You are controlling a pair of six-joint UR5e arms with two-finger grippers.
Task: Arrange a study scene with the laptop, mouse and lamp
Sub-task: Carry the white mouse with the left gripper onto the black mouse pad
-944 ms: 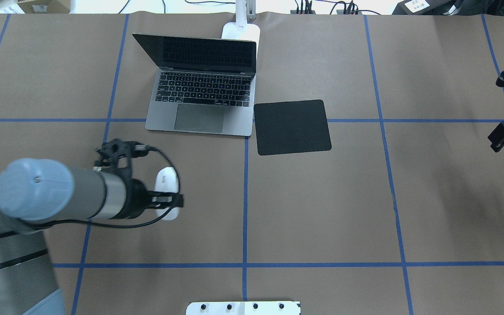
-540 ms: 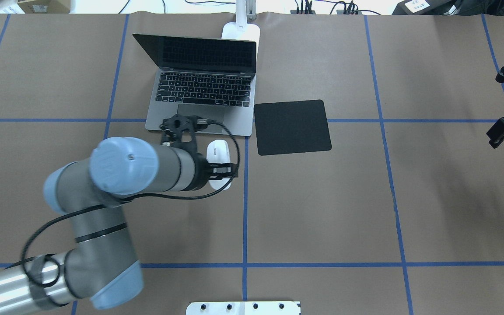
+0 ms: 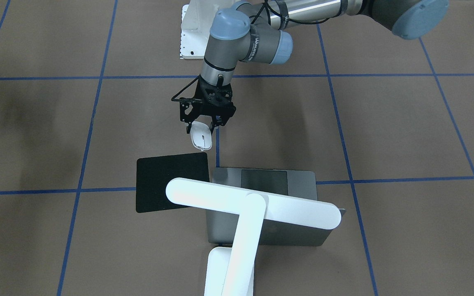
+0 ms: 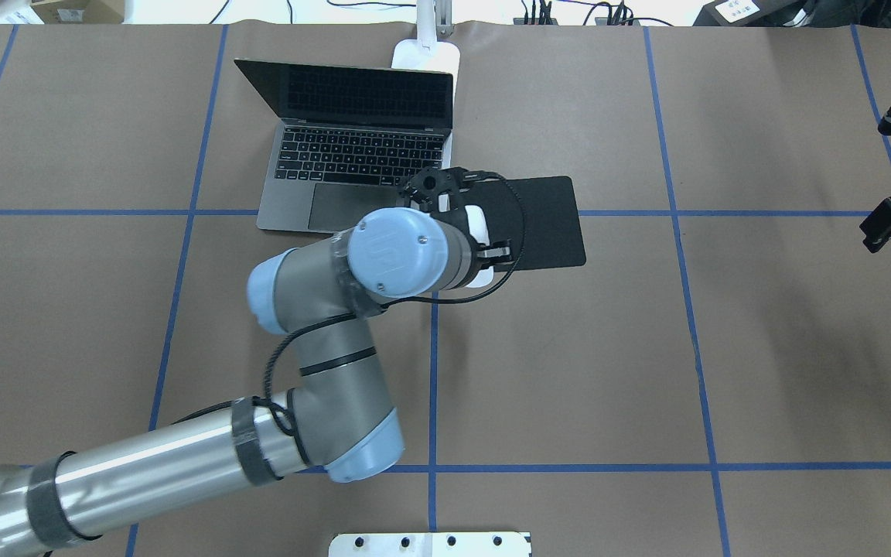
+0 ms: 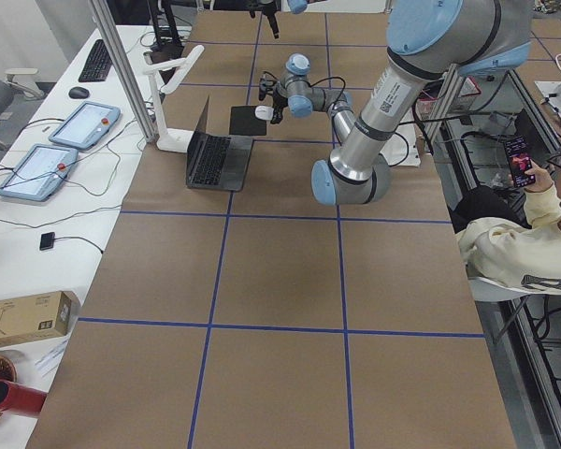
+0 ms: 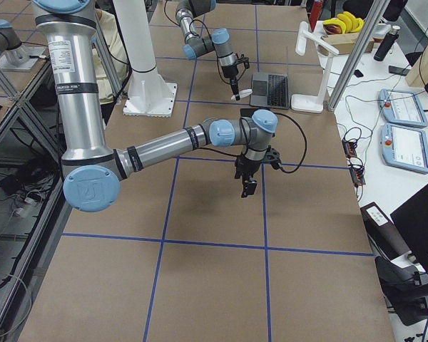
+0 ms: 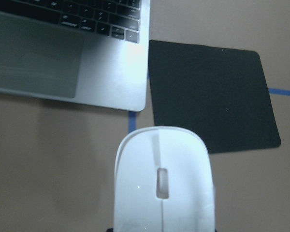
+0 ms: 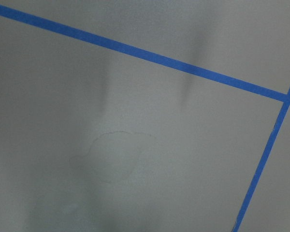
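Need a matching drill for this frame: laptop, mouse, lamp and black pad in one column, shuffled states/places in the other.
Things:
1. laptop
2. mouse
3. lamp
4. black pad

States/places:
A. clamped in the left gripper
B. open, screen dark
C. lying flat beside the laptop
D. standing behind the laptop's lid

Pairs: 1-B, 2-A, 3-D, 4-C

Overhead from behind, front view opposite, both sharing laptop (image 4: 353,155), side views lengthwise, wrist cameras close
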